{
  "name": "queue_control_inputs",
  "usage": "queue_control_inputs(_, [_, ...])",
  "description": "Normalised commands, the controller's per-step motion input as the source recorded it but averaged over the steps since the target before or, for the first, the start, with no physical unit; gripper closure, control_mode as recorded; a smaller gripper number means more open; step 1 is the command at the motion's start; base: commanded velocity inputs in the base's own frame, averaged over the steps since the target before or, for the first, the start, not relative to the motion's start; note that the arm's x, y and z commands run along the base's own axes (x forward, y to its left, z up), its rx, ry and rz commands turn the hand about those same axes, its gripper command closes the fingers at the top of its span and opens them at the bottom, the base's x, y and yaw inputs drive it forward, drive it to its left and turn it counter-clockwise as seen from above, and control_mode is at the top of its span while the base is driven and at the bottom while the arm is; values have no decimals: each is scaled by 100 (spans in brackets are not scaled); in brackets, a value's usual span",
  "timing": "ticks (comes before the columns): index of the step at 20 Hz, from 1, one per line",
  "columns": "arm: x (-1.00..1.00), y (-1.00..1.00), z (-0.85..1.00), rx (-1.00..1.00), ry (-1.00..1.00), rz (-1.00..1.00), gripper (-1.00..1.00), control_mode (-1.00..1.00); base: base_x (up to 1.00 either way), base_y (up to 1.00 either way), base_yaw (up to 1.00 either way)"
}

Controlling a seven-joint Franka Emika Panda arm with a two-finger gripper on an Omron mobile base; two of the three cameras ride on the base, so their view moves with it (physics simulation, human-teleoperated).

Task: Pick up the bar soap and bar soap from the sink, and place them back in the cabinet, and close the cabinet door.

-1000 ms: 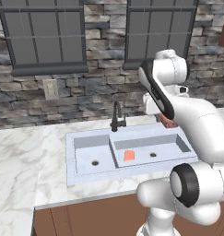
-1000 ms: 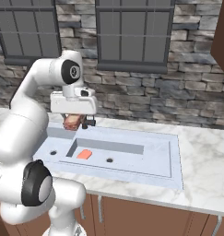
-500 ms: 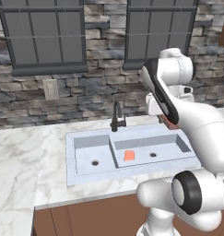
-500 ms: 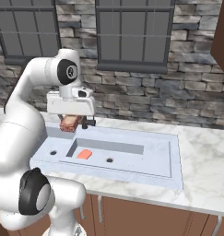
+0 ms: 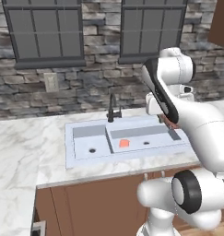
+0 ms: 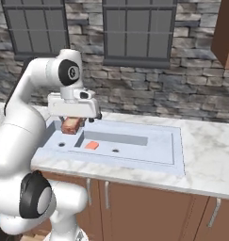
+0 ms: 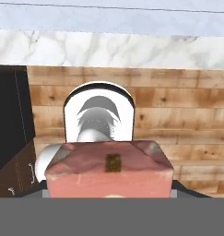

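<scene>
1. I see the sink (image 6: 149, 155) set in a marble counter (image 6: 205, 160), its flat rim running close to the counter's front edge, and a stone wall with two dark windows rising right behind it.
2. The right-hand basin is long and bare apart from the orange soap (image 6: 92, 145), which lies flat on its floor near the divider; the same soap (image 5: 125, 143) shows in the left base view beside a drain hole.
3. A thin black faucet (image 5: 112, 109) stands at the back rim over the divider, the one upright thing near the basins.
4. The air over the sink's right half and the counter beyond it is free.
5. My arm arches up from the base, elbow high against the wall, and the wrist bends down so the gripper (image 6: 72, 127) hangs above the floor by my base, in front of the counter, clear of the rim.
6. The gripper's fingers stand partly apart, closed on the tan soap (image 6: 72, 125), which is lifted off the basin and touches nothing below.
7. In the hand view that soap (image 7: 109, 171) sits between the finger tips as a pinkish-brown block with a small dark mark on top.
8. From the left base view my forearm covers the gripper and only a sliver of the held soap (image 5: 171, 122) peeks out.
9. A reddish-brown cabinet (image 6: 225, 33) is cut off at the upper right corner, so I cannot tell its door or handle.
</scene>
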Motion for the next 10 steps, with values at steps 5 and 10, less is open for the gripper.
queue_control_inputs(5, [0, 0, 0, 0, 0, 0, 100, 100, -58, -35, 0])
queue_control_inputs(10, [0, 0, 0, 0, 0, 0, 100, 100, -32, -60, 0])
